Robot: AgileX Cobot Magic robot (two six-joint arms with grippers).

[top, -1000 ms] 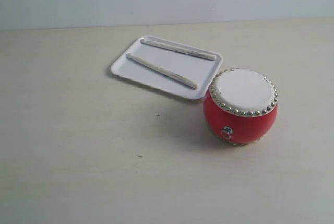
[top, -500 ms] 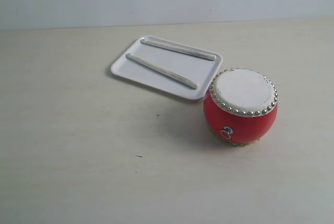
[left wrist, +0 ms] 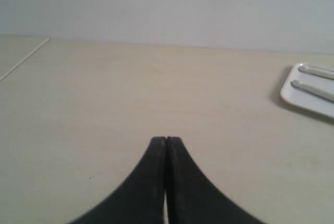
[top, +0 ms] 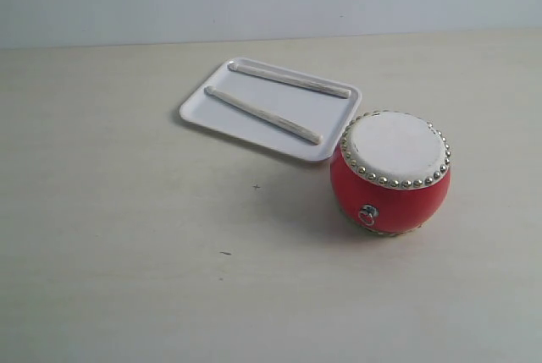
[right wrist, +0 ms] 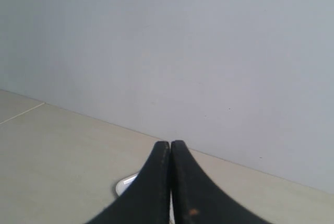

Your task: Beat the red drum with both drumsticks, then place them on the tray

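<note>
— at the tip of the left arm, how does the left pincer point(left wrist: 166, 139) stand?
— pressed together, its black jaws meeting along a thin seam with nothing between them. it hangs over the bare pale table point(left wrist: 104, 93).
— and the right pincer point(right wrist: 170, 143)?
— pressed together too, and empty, with the grey wall point(right wrist: 209, 51) far behind it.
— where are the sticks?
— both lie on the tray point(top: 296, 107), apart and roughly parallel. the far stick point(top: 290, 79) runs along the tray's far edge, and the near stick point(top: 262, 114) lies across its middle.
— and the tray itself?
— flat on the table, towards the far side, well apart from the left pincer.
— the drum point(top: 391, 185)?
— upright on the table, nearer than the tray and to its right, just beside the tray's near right corner. whether they touch i cannot tell. its white skin faces up, and the small metal ring on its red side faces near.
</note>
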